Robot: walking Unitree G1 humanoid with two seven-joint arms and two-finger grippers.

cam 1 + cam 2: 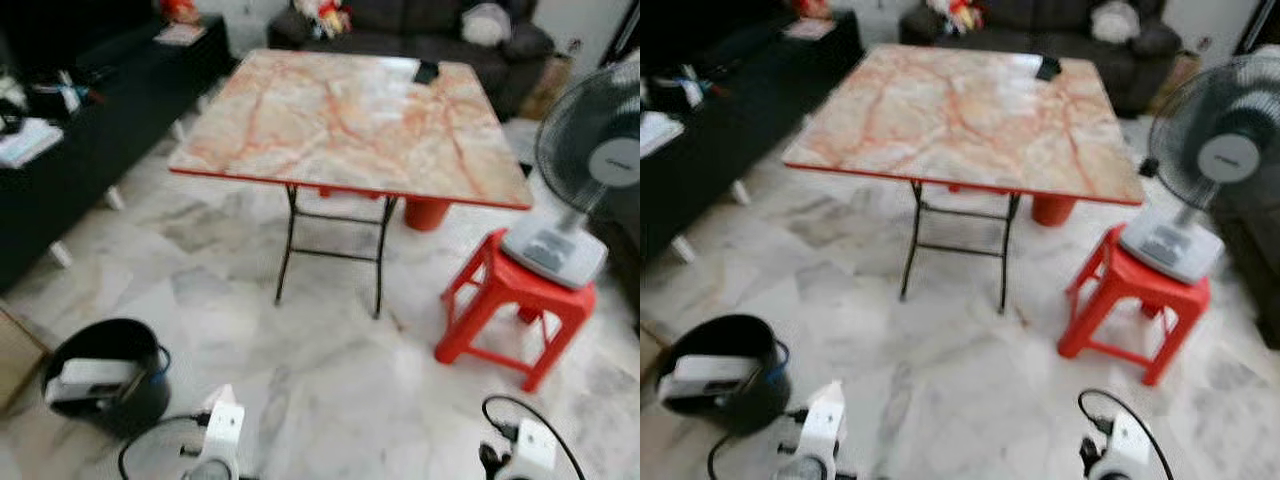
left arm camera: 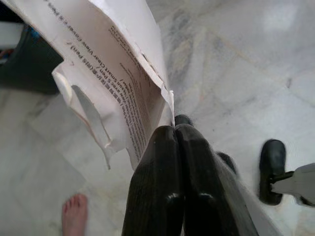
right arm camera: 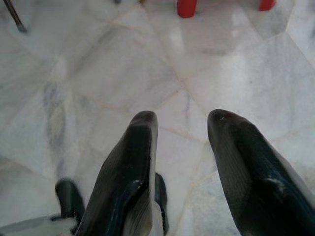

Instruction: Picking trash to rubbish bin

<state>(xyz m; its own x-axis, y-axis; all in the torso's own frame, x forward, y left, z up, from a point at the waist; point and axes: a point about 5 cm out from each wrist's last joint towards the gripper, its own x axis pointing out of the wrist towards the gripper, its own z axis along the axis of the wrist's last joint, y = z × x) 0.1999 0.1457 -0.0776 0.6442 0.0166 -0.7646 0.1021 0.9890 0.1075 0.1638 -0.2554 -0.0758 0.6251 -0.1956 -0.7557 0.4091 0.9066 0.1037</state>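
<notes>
Pinching a torn sheet of printed paper (image 2: 123, 83), the left claw (image 2: 176, 129) has its two black fingers pressed together on the sheet's lower edge, so the trash hangs over the marble floor (image 1: 330, 380) rather than lying anywhere. The rubbish bin (image 1: 105, 375), a black bucket with something white already resting in it, stands on the floor to the robot's left, near its left arm. The right claw (image 3: 182, 123) is spread and holds nothing, pointing down at bare floor. Judged from this, the step in hand is carrying the paper to the bin and dropping it. To do that well, the left claw should be brought squarely above the bin's mouth before the fingers part, since a light, floppy sheet can drift or catch on the rim; lowering it close to the opening would help. A person's bare foot (image 2: 75, 212) is on the floor near the left arm, so the swing should stay clear of it. Further out stand the marbled folding desk (image 1: 350, 120) and a red stool (image 1: 515, 305) carrying a fan (image 1: 590, 165).
</notes>
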